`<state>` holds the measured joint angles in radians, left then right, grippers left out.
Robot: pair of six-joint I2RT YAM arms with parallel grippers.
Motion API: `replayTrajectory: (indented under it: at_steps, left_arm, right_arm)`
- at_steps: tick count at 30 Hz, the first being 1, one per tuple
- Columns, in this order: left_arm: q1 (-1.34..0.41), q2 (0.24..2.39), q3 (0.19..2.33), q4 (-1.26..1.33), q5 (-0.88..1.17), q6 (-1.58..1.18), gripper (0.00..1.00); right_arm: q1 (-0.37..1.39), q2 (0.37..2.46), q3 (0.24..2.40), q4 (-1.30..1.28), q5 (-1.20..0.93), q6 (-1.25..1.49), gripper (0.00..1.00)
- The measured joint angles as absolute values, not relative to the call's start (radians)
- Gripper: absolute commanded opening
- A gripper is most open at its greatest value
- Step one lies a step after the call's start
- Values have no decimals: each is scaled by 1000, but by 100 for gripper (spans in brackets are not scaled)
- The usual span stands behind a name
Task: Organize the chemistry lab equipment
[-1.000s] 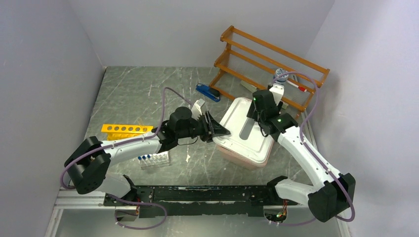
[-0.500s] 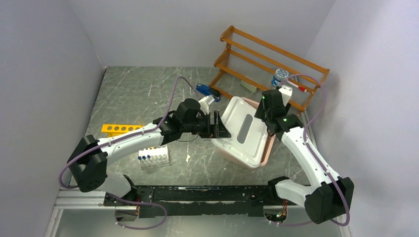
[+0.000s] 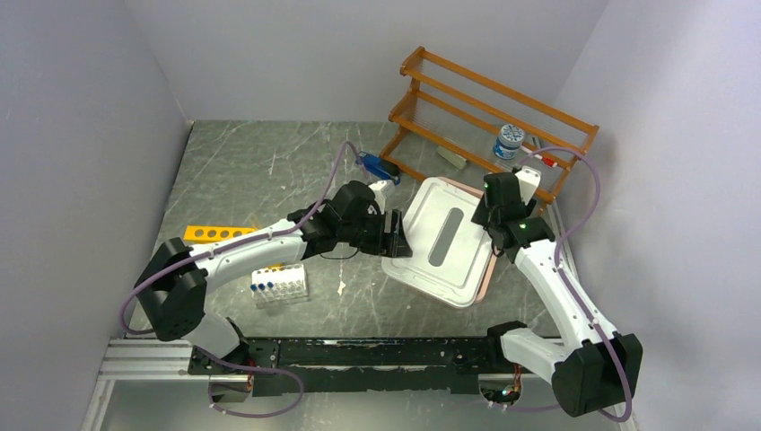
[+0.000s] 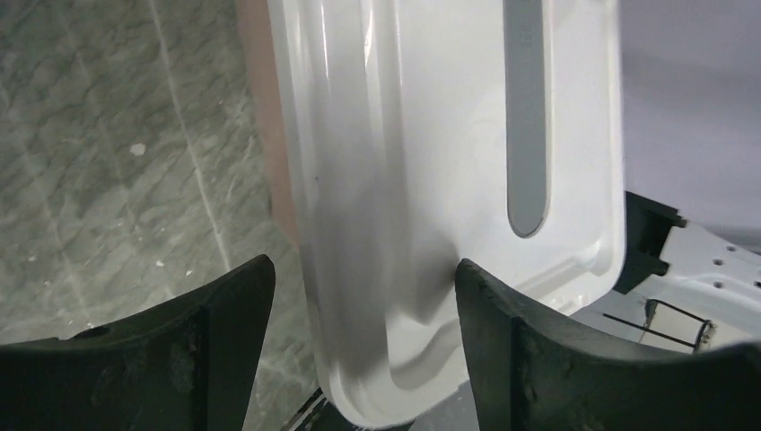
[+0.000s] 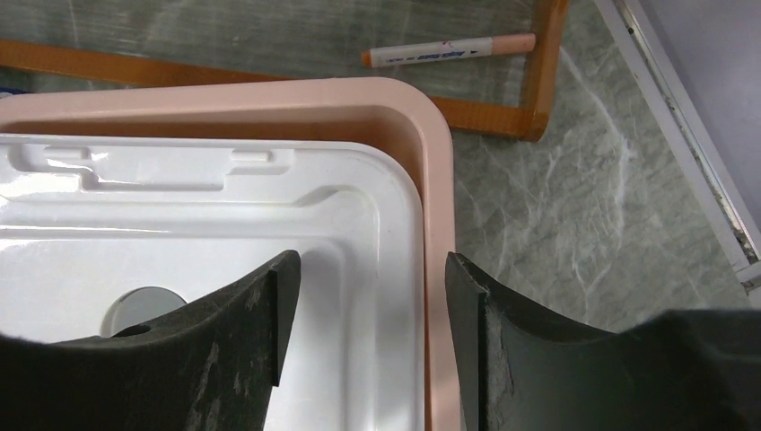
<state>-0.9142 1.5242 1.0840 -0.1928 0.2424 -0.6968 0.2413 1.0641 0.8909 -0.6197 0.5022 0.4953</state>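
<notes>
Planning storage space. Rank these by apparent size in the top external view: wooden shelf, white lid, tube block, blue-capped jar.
1. wooden shelf
2. white lid
3. tube block
4. blue-capped jar
The gaps are plain, and the shelf leads although it stands farthest back.

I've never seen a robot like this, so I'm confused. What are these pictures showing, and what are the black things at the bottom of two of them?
These are two robot arms bolted to a grey table. One picture looks down from above. The other two come from a camera on each wrist, so the black shapes are fingers: the left gripper and the right gripper. Both are open and hold nothing. Between them a white lid sits askew on a pink bin. Around it are a yellow rack, blue-capped tubes, a blue stapler and a wooden shelf with a bottle.
</notes>
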Motion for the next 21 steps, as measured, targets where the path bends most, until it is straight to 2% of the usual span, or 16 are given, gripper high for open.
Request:
replayTrajectory:
  at_steps: [4, 8, 11, 15, 18, 21]
  left_arm:
    - [-915, 1534, 1080, -217, 223, -683, 72]
    - [-915, 1533, 1080, -210, 220, -674, 66]
    - [-915, 1528, 1080, -205, 221, -668, 51]
    - [-914, 1526, 1080, -195, 223, -674, 33]
    - [-910, 1527, 1080, -190, 216, -683, 27]
    - [-911, 1541, 1079, -183, 217, -688, 20]
  right_arm:
    - [241, 1051, 877, -618, 509, 501, 62]
    - [239, 1046, 875, -617, 514, 501, 54]
    - [239, 1046, 868, -615, 521, 502, 49]
    - [237, 1047, 860, -613, 530, 506, 48]
    - [237, 1047, 862, -614, 535, 509, 53]
    - [236, 1044, 870, -619, 536, 511, 55]
